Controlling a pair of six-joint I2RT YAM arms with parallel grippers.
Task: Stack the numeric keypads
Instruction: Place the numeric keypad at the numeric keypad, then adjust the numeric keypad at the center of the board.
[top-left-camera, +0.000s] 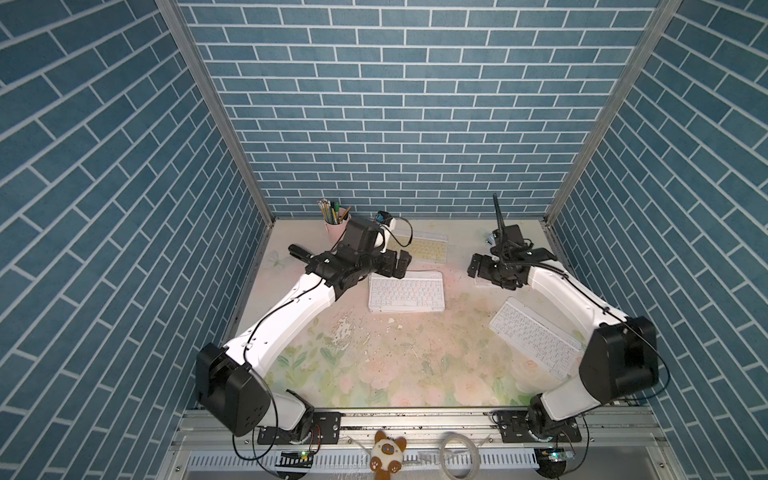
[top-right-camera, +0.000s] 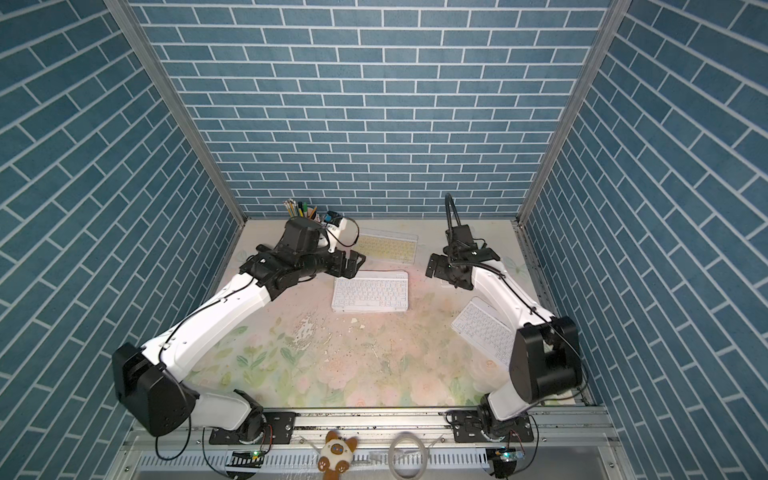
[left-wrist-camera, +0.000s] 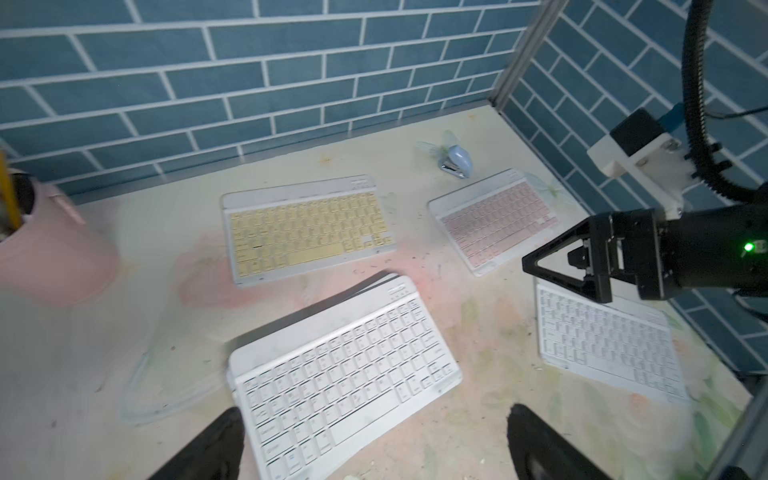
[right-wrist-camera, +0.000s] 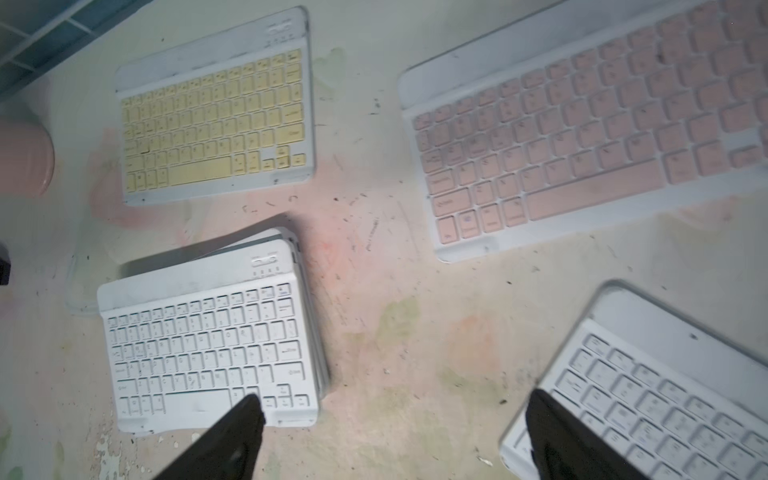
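A: How is the grip found?
B: Fingers (left-wrist-camera: 212, 453) are seen spread apart on both, nothing clasped. The left gripper (left-wrist-camera: 374, 411) is held by the stacked white keypads (top-left-camera: 406, 293), the right gripper (right-wrist-camera: 395, 395) near the pink keypad (right-wrist-camera: 582, 133).
A: The rest?
B: From the stack, the yellow keypad (top-left-camera: 428, 249) is seen at twelve o'clock, the pink at three, the lone white keypad (top-left-camera: 534, 336) at four.

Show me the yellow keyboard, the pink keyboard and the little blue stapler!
yellow keyboard (left-wrist-camera: 307, 232): left wrist view, on the middle of its yellow keys.
pink keyboard (left-wrist-camera: 496, 222): left wrist view, on the middle of its pink keys.
little blue stapler (left-wrist-camera: 459, 160): left wrist view, on its blue top.
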